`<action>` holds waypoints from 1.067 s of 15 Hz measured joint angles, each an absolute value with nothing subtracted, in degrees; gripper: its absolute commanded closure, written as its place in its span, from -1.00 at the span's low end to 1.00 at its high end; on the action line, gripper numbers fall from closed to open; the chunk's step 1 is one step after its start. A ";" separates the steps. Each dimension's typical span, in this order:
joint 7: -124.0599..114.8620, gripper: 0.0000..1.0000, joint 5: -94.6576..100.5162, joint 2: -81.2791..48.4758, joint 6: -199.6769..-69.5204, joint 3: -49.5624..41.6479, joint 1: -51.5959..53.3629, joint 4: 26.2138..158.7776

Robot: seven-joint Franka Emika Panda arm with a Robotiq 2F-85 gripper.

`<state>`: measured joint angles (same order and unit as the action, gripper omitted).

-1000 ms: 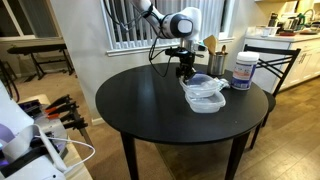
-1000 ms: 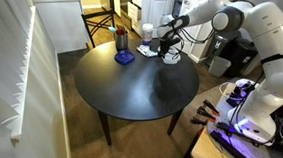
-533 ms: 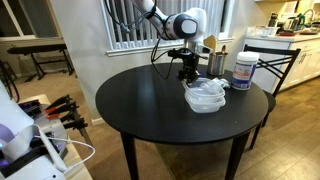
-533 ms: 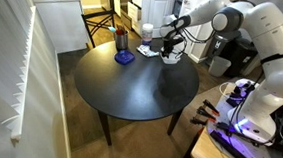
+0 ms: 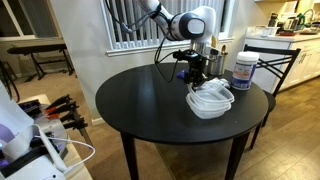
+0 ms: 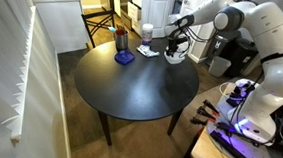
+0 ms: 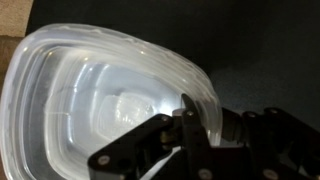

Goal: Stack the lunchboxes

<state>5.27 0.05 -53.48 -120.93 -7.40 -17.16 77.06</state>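
Close under the wrist camera, the far rim of the upper lunchbox (image 7: pixel 100 105) is seen pinched by the tool (image 7: pixel 186 113), whose fingers are pressed together on the clear wall. On the round black worktop (image 5: pixel 150 115), in an exterior view, this box is shown nested and slightly tilted in the lower lunchbox (image 5: pixel 205 109), with the tool (image 5: pixel 197 76) held above their far edge. Beyond them, a white jar (image 5: pixel 243 70) with a white lid is seen upright.
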 measured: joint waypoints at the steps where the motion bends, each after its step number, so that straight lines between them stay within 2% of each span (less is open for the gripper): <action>1: 5.10 0.15 0.01 -53.47 -120.93 -7.38 -17.14 77.06; 9: 6.49 -0.88 0.01 -52.96 -120.93 -5.17 -16.52 77.09; 10: 7.55 -0.96 0.01 -52.49 -120.93 -4.55 -16.32 77.20; 16: 12.25 -1.00 0.37 -46.09 -120.99 -2.15 -13.72 80.09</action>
